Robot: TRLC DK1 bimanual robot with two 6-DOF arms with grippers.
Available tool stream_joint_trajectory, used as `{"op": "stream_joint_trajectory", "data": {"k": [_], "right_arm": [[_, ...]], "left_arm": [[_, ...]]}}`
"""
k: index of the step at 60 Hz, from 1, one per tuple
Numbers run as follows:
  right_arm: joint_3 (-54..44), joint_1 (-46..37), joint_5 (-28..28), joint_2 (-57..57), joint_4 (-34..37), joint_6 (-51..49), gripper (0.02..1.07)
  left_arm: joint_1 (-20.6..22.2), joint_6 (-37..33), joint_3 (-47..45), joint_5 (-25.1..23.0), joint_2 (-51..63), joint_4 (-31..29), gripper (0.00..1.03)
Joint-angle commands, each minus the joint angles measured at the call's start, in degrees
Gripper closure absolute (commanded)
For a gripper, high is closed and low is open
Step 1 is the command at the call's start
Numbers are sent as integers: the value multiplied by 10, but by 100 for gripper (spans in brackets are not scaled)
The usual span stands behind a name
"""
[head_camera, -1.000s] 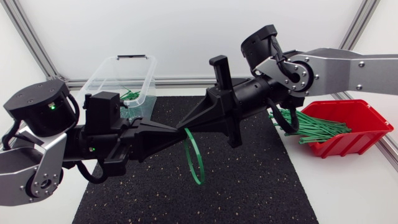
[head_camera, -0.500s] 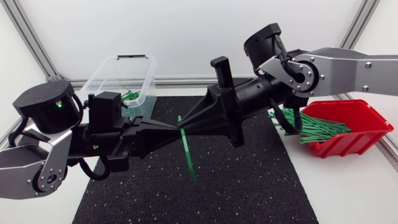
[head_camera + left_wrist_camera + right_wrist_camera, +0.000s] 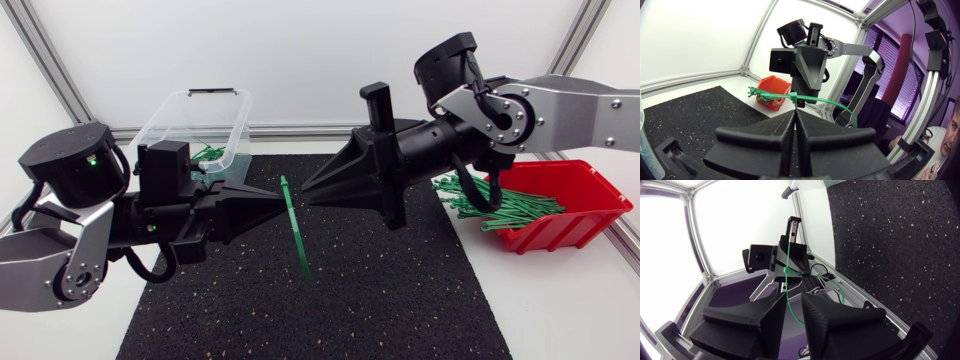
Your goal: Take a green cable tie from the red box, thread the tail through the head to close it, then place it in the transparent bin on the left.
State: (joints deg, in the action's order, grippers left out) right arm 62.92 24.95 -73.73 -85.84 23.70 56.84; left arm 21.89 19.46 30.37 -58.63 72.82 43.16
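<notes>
Our left arm comes in low from the side and lies nearly level over the black mat [image 3: 400,300]. The left gripper [image 3: 281,200] points toward the middle, its fingers pressed together on the green cable tie [image 3: 296,236], which hangs from their tips as a loop. Our right arm slopes down from the opposite side. The right gripper [image 3: 306,192] faces the left one almost tip to tip, fingers slightly parted, just beside the tie. The red box [image 3: 575,215] sits on the counter by the right arm, and the transparent bin [image 3: 170,115] stands beyond the left arm.

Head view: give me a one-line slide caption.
Left gripper pinches a looped green cable tie over the black mat; right gripper open opposite it.
</notes>
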Motion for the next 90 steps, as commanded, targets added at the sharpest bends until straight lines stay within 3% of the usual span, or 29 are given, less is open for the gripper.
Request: {"op": "stream_joint_trajectory", "data": {"k": [1, 12, 43, 66, 73, 78, 82, 90], "right_arm": [[-5, -4, -3, -22, -8, 7, 79], [12, -5, -2, -42, -11, 8, 79], [24, -10, 2, -36, -11, 11, 79], [24, 8, 11, -37, -12, 13, 80], [21, 9, 23, -37, -17, 13, 89], [21, 10, 27, -39, -20, 15, 89], [20, 10, 31, -38, -22, 15, 97], [21, 14, 32, -41, -26, 19, 101]], "left_arm": [[17, -1, 7, -7, 1, 7, 100], [42, -2, 6, -7, 5, 7, 100], [42, -5, 1, -7, 21, 8, 100], [40, 39, 14, -10, 15, 7, 100], [38, 48, 16, -13, 17, 7, 100], [38, 51, 18, -13, 15, 8, 100], [37, 56, 18, -14, 13, 8, 100], [35, 61, 20, -14, 11, 8, 100]]}}
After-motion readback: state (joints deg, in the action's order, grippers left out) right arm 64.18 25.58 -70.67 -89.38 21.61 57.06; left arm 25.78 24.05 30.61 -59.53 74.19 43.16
